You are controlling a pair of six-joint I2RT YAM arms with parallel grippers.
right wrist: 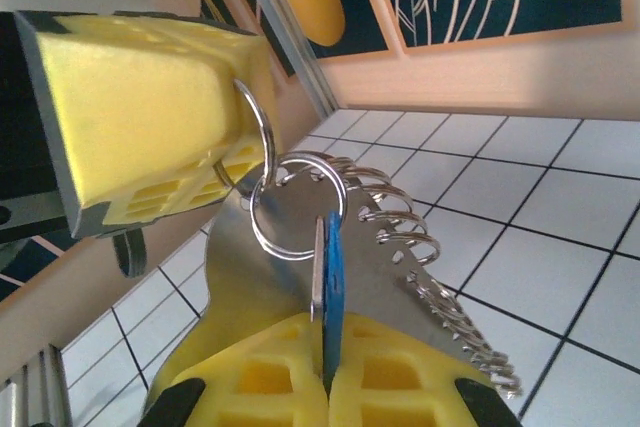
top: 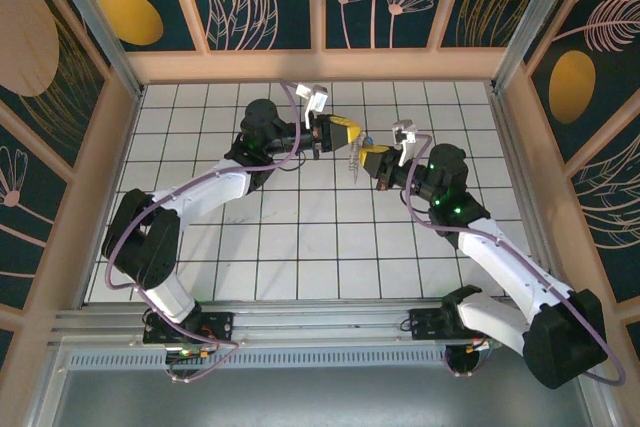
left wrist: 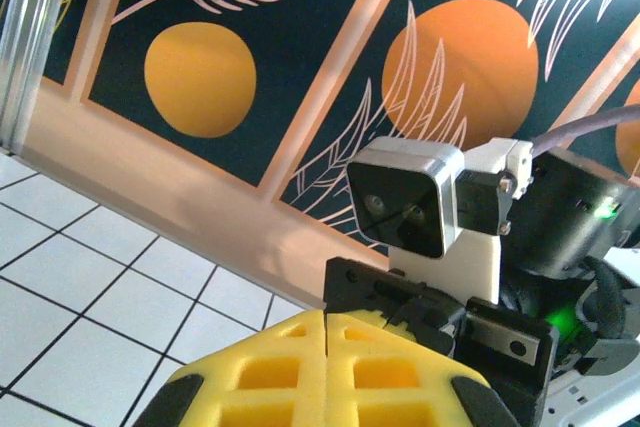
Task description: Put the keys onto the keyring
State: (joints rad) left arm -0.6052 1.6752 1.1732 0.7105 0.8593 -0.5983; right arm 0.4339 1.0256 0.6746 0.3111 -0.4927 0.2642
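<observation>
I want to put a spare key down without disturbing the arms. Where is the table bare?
Bare tiles lie in the front middle of the table, between the two arms, and in the rear left corner. It is crowded at rear centre, where the left claw, gripping the keyring, meets the right claw, gripping the key.

2 grippers: left gripper [top: 348, 134], right gripper [top: 369, 158]; 1 key [right wrist: 330, 259]; 1 keyring [right wrist: 286, 213].

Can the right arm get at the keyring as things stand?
Likely yes: the right gripper, shut on the key, sits right at the keyring held by the left gripper, with nothing between them.
</observation>
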